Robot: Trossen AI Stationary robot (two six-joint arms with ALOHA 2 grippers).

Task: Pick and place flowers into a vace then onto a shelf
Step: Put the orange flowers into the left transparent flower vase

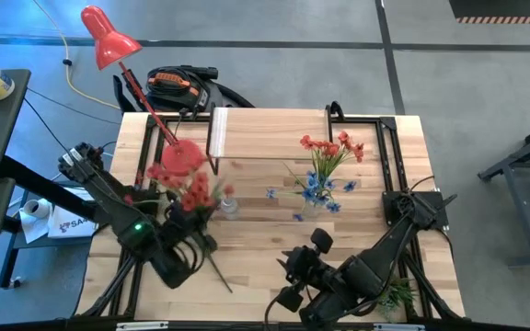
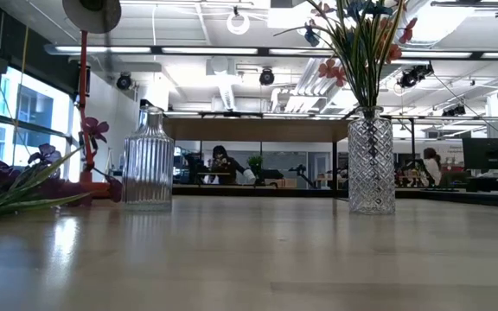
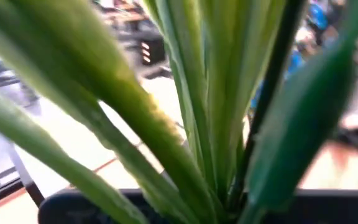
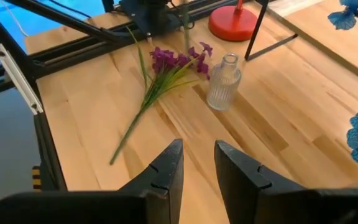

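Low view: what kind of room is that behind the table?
Probably a big open office or lab workshop. Past the two glass vases you can see bare ceiling pipes and strip lights, glass walls, and people sitting at desks with screens.

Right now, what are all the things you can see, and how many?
bunched flowers: one bunch, red and blue, in the patterned vase, mid-table
loose flowers: one spray, purple-red, lying by the ribbed vase
ribbed vase: one, clear, empty
shelf: one, light wood, far side
lamp: one, red, far left
small plant: one, green, beside right arm
people: two, far behind
left claw: shut, holding other flowers above the table
right claw: slightly open, empty
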